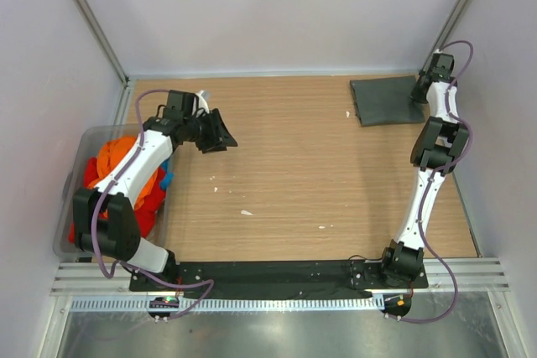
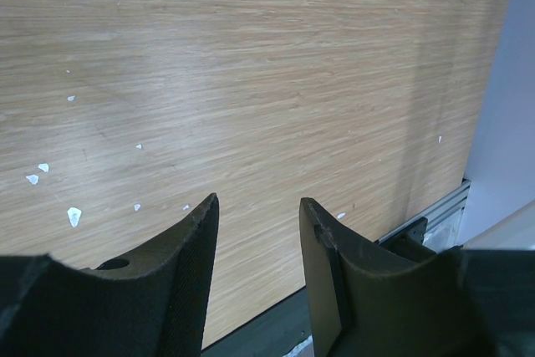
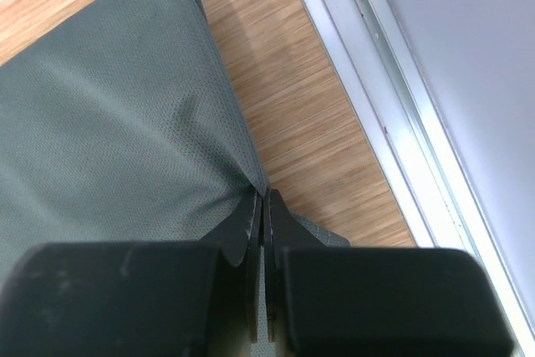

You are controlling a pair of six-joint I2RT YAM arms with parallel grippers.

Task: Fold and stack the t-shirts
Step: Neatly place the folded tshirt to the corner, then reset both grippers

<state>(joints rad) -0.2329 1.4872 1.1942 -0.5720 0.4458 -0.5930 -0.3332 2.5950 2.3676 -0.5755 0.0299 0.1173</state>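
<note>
Progress, near to far: judging it as early. Finding the bright t-shirts [image 1: 117, 158], orange, red and blue, heaped unfolded in the bin [image 1: 70, 175] at near left, none laid out yet. Hovering the left gripper [image 2: 255, 206] over bare table [image 1: 319, 173], fingers apart, holding nothing. Pinching the edge of the dark grey-green t-shirt [image 3: 109, 106] at the far right corner with the right gripper [image 3: 261, 200], fingers together on cloth. Counting that one, lying flat, as apparently folded, and leaving the heap to do.
</note>
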